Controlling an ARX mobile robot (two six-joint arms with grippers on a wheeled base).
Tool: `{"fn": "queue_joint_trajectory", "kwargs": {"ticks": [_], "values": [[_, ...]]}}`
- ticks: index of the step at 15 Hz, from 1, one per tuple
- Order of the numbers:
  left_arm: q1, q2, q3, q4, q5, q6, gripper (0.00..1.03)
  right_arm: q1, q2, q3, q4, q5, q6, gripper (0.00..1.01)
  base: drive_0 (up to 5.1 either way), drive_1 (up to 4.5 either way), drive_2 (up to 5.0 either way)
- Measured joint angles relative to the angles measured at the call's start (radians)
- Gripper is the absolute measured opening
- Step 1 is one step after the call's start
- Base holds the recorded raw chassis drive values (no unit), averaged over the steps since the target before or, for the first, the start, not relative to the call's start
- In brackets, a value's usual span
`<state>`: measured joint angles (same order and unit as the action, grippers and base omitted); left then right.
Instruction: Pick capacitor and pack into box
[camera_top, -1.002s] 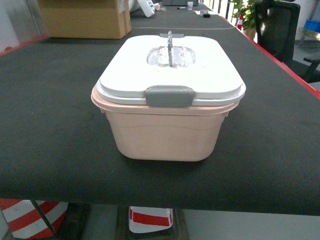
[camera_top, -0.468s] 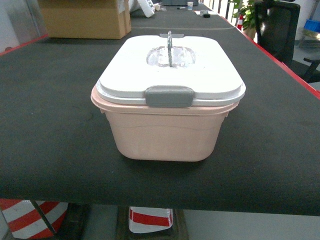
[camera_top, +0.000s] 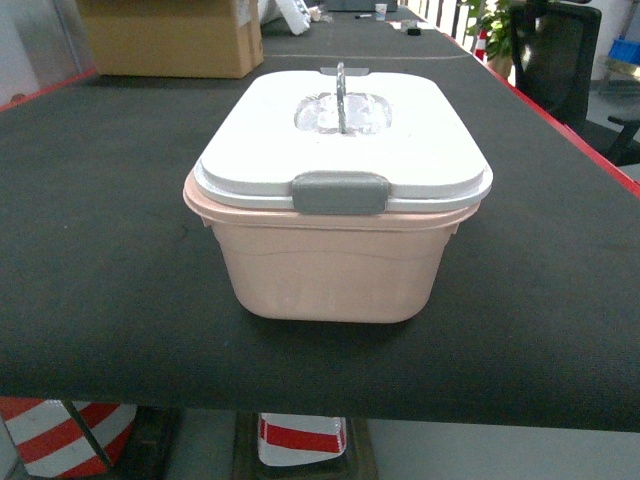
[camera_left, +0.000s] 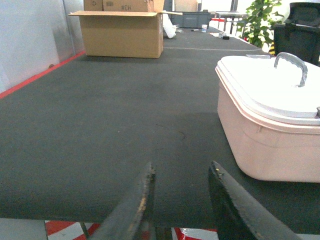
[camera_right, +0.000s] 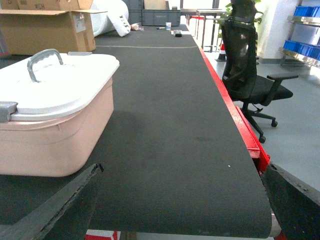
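Nothing shifted since earlier frames. Box (camera_top: 335, 250): mid-table, lid (camera_top: 340, 135) latched. Capacitor: not visible. Left gripper (camera_left: 180, 200): nearly shut, empty. Right gripper (camera_right: 180, 210): wide open, empty. Packing: unstarted.

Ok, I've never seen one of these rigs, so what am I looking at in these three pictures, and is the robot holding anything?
It is a wheeled robot with two arms. One camera sits on its body and looks forward over a black table; the other two ride on the wrists.

In the wrist pictures, the dark prongs at the bottom are each arm's tool: the left tool and the right tool. The left is nearly shut and the right stands open; both hold nothing.

On the table stands a pink box with its white lid on and a grey latch at the front. A cardboard box sits farther back, and an office chair stands beside the table. No capacitor shows in any view.
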<state>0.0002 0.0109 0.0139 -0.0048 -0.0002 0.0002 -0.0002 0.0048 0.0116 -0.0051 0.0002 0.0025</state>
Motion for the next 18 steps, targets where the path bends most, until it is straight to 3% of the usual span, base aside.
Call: {"fn": "queue_joint_trajectory", "kwargs": {"ticks": [2,3,4,18], "values": [[0.000,0.000,0.000,0.000,0.000,0.000,0.55,0.000,0.000,0.000,0.000,0.000,0.000,0.98,0.0,0.00,0.0],[0.000,0.000,0.000,0.000,0.000,0.000,0.80,0.000,0.000,0.000,0.000,0.000,0.000,0.98,0.0,0.00,0.0],[0.000,0.000,0.000,0.000,0.000,0.000,0.98,0.000,0.000,0.000,0.000,0.000,0.000,0.98,0.0,0.00,0.0],[0.000,0.000,0.000,0.000,0.000,0.000,0.98,0.000,0.000,0.000,0.000,0.000,0.000,0.98,0.0,0.00,0.0]]}}
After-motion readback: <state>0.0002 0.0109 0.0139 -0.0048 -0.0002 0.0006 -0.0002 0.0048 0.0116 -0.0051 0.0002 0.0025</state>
